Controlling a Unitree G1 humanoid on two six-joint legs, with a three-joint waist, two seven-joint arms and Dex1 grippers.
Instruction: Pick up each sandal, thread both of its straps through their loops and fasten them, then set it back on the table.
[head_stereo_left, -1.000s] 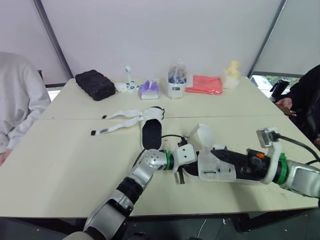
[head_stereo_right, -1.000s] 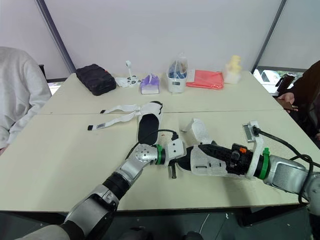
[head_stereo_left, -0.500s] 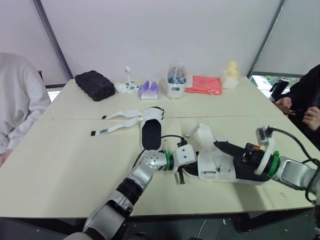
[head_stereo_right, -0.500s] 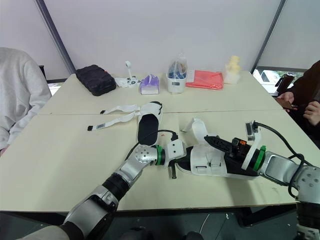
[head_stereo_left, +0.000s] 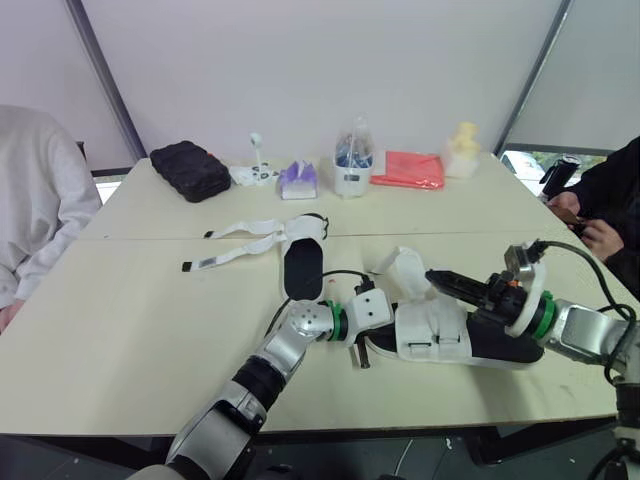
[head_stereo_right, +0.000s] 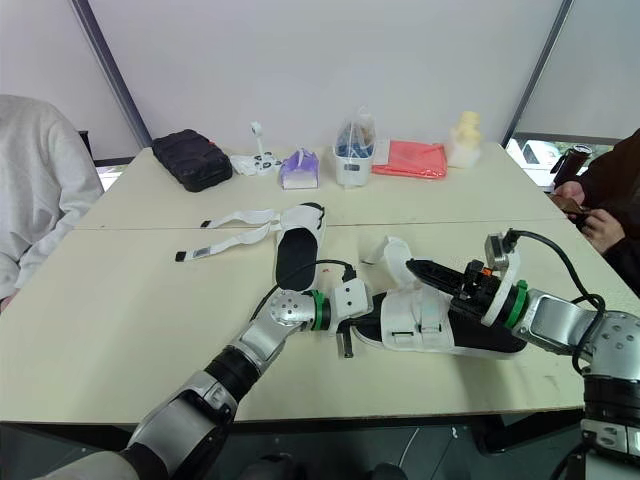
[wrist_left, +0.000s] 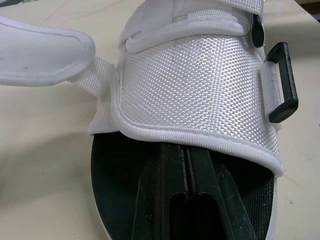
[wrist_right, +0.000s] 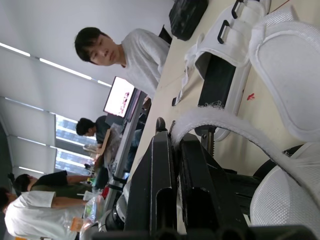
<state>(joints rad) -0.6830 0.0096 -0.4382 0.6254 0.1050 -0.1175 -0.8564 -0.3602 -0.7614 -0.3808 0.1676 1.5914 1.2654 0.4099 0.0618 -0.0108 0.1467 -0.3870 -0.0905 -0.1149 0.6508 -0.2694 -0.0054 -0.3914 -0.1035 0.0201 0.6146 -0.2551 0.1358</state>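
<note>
Head view: near sandal (head_stereo_left: 445, 338) sits lower right of centre, second sandal (head_stereo_left: 300, 262) above centre, unfastened. Step, I judge: threading the near one. My right forearm comes in low from the right edge.

Left wrist view: left gripper (wrist_left: 186, 150) closed, tucked inside it, bottom centre; loop (wrist_left: 281, 82) at right edge.

Right wrist view: right gripper (wrist_right: 172, 137) pinches strap (wrist_right: 220, 120), centre. Next: let go of it and regrip it, which needs fine aim.
</note>
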